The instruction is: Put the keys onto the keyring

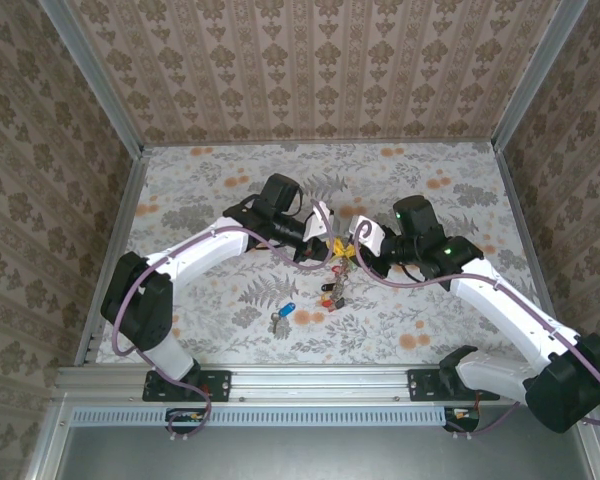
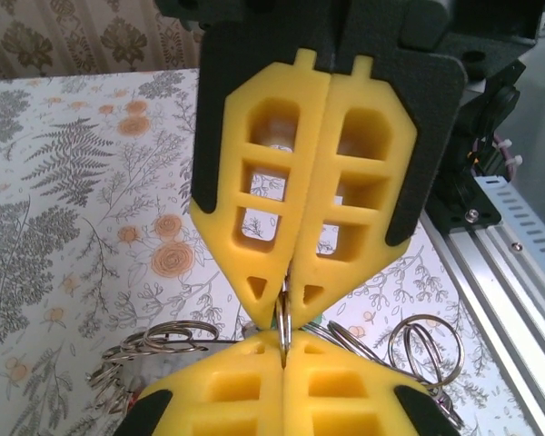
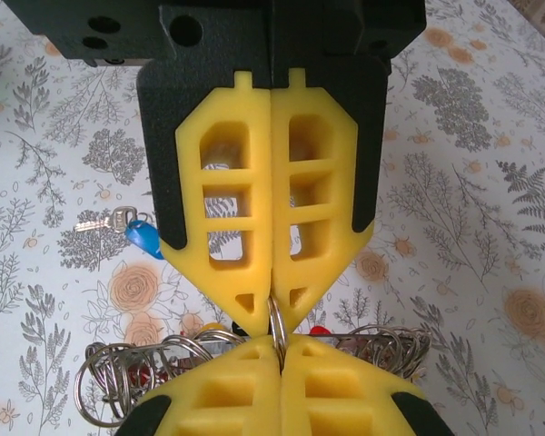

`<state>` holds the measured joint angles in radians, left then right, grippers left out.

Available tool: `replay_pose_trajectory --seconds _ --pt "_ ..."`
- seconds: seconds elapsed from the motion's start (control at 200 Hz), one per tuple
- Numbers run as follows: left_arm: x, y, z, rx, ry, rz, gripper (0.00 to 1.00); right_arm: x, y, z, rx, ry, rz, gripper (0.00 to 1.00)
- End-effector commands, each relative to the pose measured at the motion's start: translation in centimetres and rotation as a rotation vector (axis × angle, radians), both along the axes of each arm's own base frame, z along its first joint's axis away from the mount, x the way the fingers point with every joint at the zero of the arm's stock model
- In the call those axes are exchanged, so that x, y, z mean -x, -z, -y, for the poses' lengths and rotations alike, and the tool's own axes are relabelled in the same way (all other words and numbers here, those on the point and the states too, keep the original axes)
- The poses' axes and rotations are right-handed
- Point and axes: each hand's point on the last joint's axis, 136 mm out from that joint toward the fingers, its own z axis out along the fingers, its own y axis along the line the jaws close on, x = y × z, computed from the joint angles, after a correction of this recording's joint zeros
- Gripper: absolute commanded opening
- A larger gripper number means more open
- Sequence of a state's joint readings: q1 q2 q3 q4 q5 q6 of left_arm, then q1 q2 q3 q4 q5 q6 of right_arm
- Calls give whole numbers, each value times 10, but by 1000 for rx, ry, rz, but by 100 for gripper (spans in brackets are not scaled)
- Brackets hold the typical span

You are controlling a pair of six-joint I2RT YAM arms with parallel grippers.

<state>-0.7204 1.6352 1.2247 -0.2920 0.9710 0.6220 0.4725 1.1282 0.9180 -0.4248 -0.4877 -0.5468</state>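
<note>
My two grippers meet tip to tip above the middle of the table, the left gripper (image 1: 335, 240) against the right gripper (image 1: 352, 243). Both are shut on one silver split ring (image 2: 282, 334) of the keyring (image 1: 336, 275), whose bunch of rings and red, black and yellow key heads hangs below them. In the left wrist view my left gripper (image 2: 284, 313) pinches the ring from below, with the right arm's yellow fingers (image 2: 345, 381) above. My right gripper (image 3: 274, 318) holds the same split ring (image 3: 276, 327). A blue-headed key (image 3: 145, 238) lies loose on the floral table (image 1: 285, 313).
More steel rings fan out to both sides of the pinched one (image 2: 427, 350) (image 3: 118, 381). The aluminium rail (image 1: 320, 382) runs along the near edge. Patterned walls enclose the table on three sides (image 1: 310, 70).
</note>
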Motion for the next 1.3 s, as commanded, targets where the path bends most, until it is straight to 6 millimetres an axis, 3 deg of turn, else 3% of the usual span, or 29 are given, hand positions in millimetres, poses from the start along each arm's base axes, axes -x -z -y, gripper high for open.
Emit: replay_pose_trajectory --seconds 0.0,0.09,0.245,0.485,0.63,0.9,1.04,1.295 --pt "2 -21 7 66 24 28 0 1 -18 -11 -39 -42 49 5" --pt "0 -29 5 115 19 8 0 -1 -11 -7 -32 -21 52 8" --pt "0 -44 0 209 32 -13 0 -7 1 2 -130 34 5 23" --pt "3 -50 -3 252 69 -41 0 -10 10 5 -199 58 -41 21" --pt "1 -48 -2 246 65 -47 0 -10 5 4 -215 60 -35 13" --pt "-6 -41 -2 217 18 -28 0 -7 2 23 -111 117 10 30" --pt "-7 -40 -2 209 13 -19 0 -3 -5 27 -92 113 46 31" --pt "-3 -41 -3 200 29 -19 0 -6 -36 14 -168 39 160 29"
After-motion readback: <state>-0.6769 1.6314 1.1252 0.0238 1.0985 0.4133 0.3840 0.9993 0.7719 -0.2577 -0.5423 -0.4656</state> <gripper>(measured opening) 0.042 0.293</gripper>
